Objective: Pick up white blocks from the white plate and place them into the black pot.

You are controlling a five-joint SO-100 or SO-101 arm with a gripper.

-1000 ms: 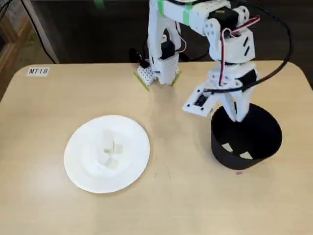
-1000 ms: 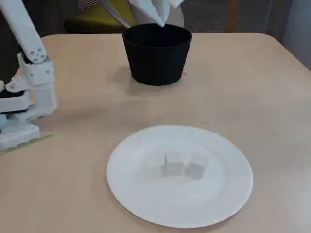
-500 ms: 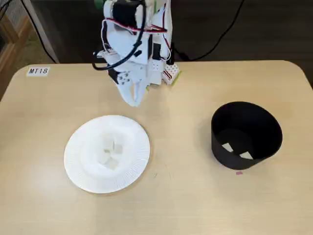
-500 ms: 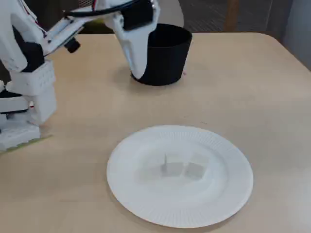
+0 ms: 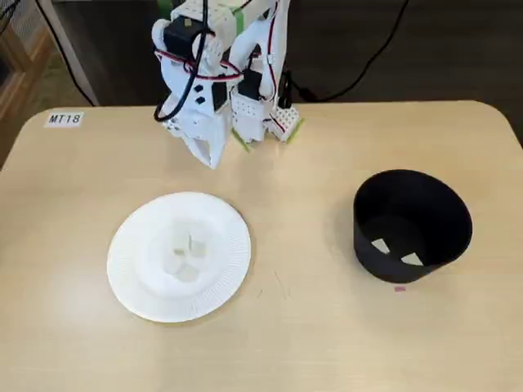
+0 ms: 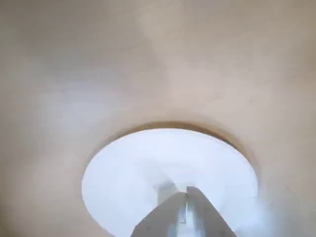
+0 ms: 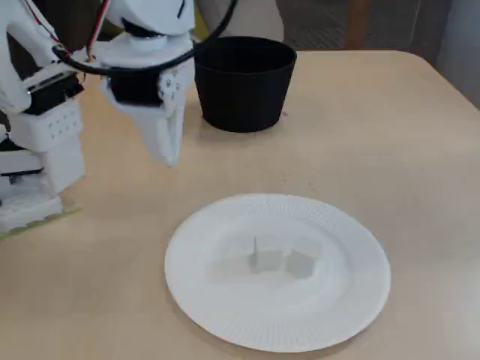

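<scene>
Claw (image 5: 211,159) is hanging empty, fingers together, beside the plate (image 5: 131,282). Blocks (image 7: 279,260) are sitting mid-plate; two are lying in the pot (image 5: 445,214). Likely light, rigid; pinching opposite flat faces.

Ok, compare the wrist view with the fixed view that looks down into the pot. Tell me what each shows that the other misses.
Only the wrist view: the tool seen from behind its tips, which look shut, pointing at the plate.
Only that fixed view: the pot with two blocks inside, the arm's base, and a label at the table corner.
Both: the plate with blocks on it, and bare table around it.
</scene>
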